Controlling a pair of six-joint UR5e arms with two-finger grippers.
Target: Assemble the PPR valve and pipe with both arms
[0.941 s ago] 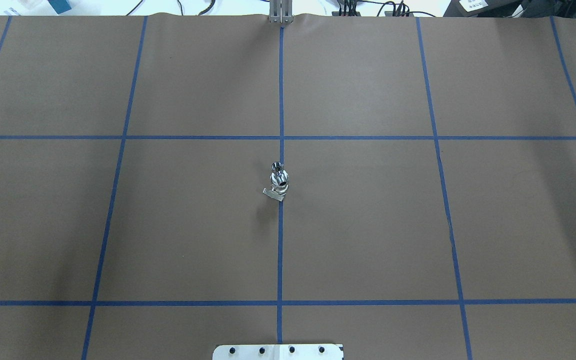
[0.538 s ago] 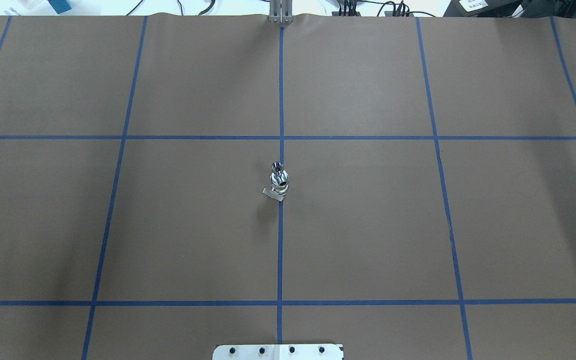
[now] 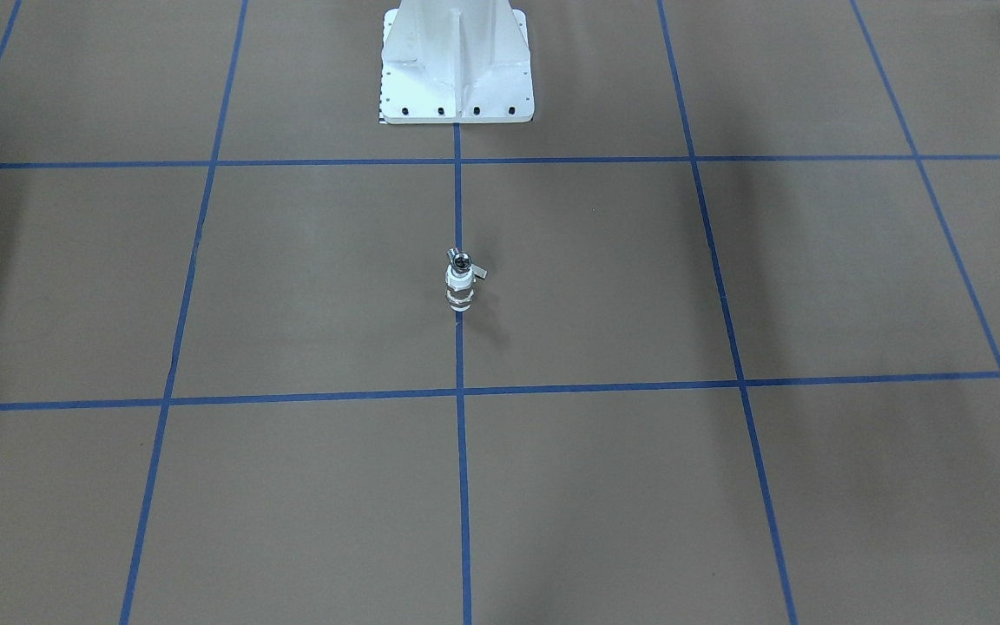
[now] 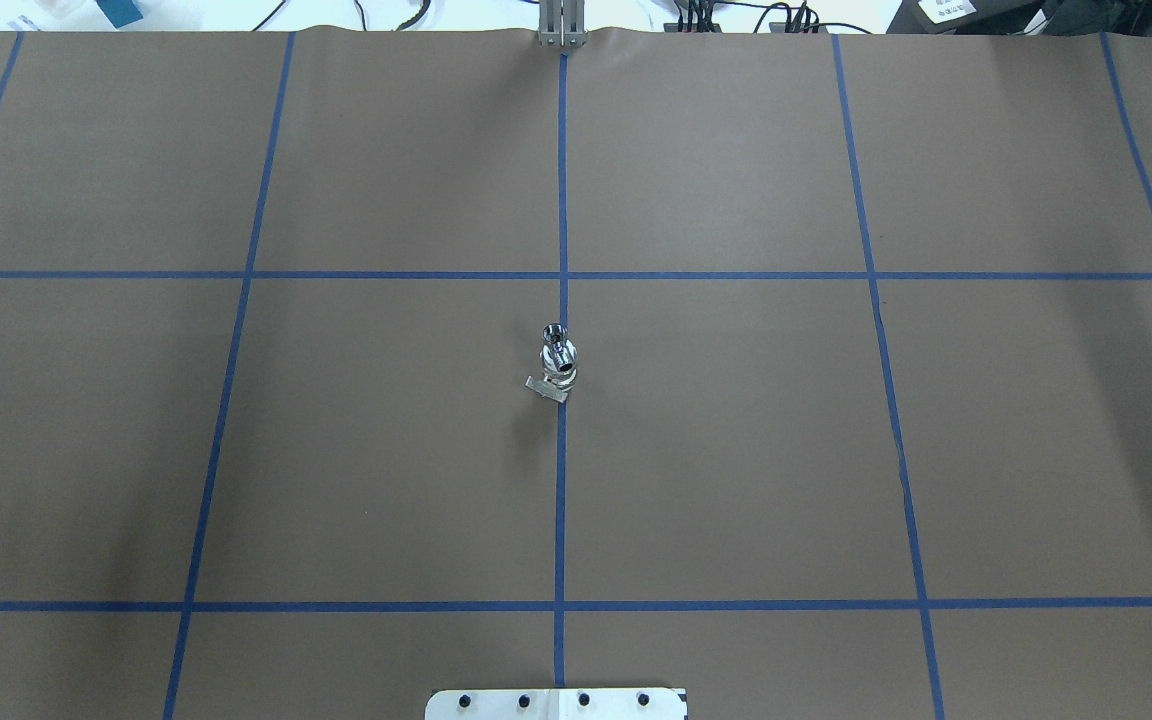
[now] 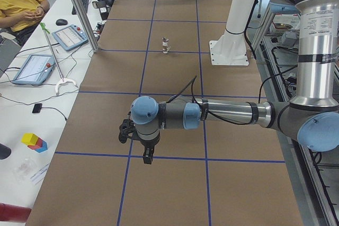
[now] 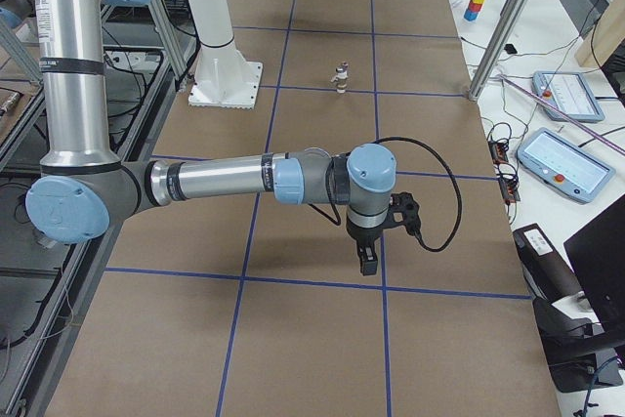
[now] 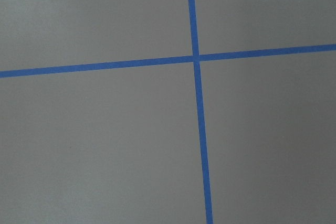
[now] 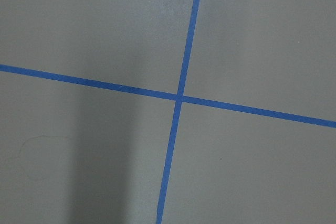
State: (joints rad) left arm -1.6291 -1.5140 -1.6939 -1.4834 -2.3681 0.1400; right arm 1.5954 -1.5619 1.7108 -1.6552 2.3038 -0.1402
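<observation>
Seemingly nothing has moved: small white ringed plastic PPR valve (image 4: 561, 372), shiny silver metal pipe (image 4: 555, 333) atop, looks joined. Black left gripper (image 5: 147, 157) at 9 o'clock, right gripper (image 6: 366, 262) at 3: I cannot tell how open either is.

No legible text, brand, number or sign in any view. White label (image 4: 946, 8) beyond far table edge: print too small to read. Tablet screens (image 5: 69, 36) on side bench: contents blurred.
</observation>
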